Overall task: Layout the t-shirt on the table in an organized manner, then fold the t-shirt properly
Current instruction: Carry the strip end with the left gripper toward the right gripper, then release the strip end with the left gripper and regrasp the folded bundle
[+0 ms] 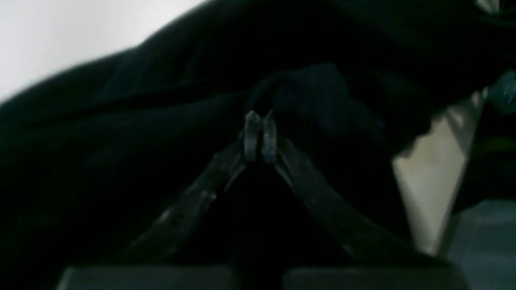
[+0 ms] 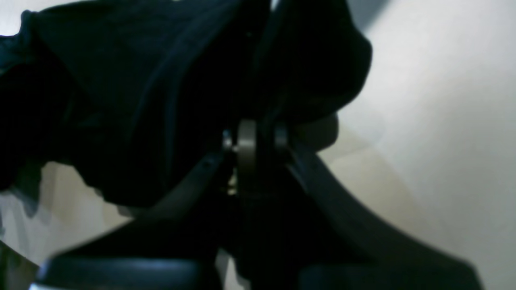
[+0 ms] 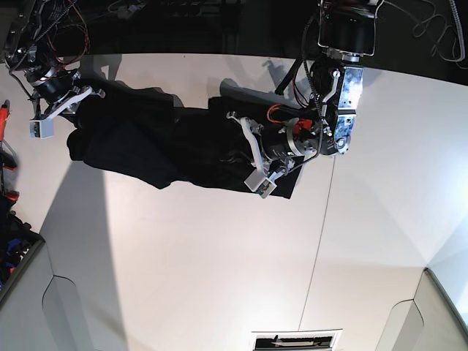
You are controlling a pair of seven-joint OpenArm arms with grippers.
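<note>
Black cloth, the large short-sleeved t-shirt (image 3: 157,150), lies bunched and stretched along the far edge of the big white matte table (image 3: 219,263), between the two arms. The left gripper (image 1: 260,135) has its fingers (image 1: 252,137) pinched together above the shirt. The right gripper (image 2: 252,139) near the table's far corner clamps its fingers (image 2: 246,141) on a bunch of the cloth.

At the lower left and lower right corners of the base view we see grey angled panels (image 3: 62,307). A small white vent-like plate with dark slots (image 3: 296,341) sits at the bottom edge. Tangled cables (image 3: 431,25) cross the dark upper right.
</note>
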